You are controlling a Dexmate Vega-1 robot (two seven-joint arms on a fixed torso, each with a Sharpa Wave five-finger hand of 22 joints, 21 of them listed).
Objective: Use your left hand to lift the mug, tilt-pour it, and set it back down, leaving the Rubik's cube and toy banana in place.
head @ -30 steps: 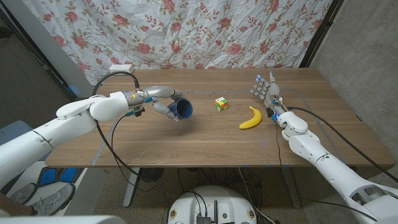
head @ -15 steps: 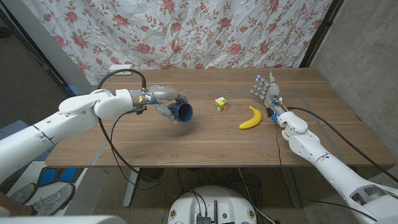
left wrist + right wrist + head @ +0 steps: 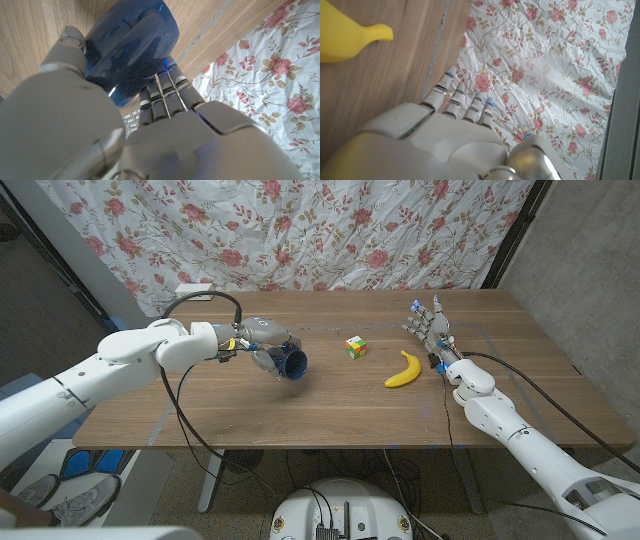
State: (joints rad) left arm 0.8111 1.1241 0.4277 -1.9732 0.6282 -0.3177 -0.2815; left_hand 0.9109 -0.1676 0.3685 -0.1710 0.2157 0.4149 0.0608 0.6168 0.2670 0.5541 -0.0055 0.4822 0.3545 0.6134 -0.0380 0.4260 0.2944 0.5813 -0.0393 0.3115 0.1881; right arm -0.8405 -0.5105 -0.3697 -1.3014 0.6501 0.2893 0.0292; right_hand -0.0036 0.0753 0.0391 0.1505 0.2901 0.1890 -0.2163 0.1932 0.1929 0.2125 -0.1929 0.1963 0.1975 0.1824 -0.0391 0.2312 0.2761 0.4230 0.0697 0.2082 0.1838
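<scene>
Left hand (image 3: 262,338) around tilted mug (image 3: 131,47), fingers (image 3: 165,95) wrapped.

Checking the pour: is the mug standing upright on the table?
No, the left hand holds the mug tilted, its mouth facing sideways.

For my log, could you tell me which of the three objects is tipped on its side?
The blue mug, held tilted by the left hand; the Rubik's cube and toy banana rest on the table.

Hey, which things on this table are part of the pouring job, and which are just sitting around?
Part of the job:
- blue mug, tipped on its side in the air
- left hand, gripping the mug

Just lying about, to be left alone:
- Rubik's cube, mid-table
- toy banana, beside the cube
- right hand, holding nothing, near the banana
</scene>
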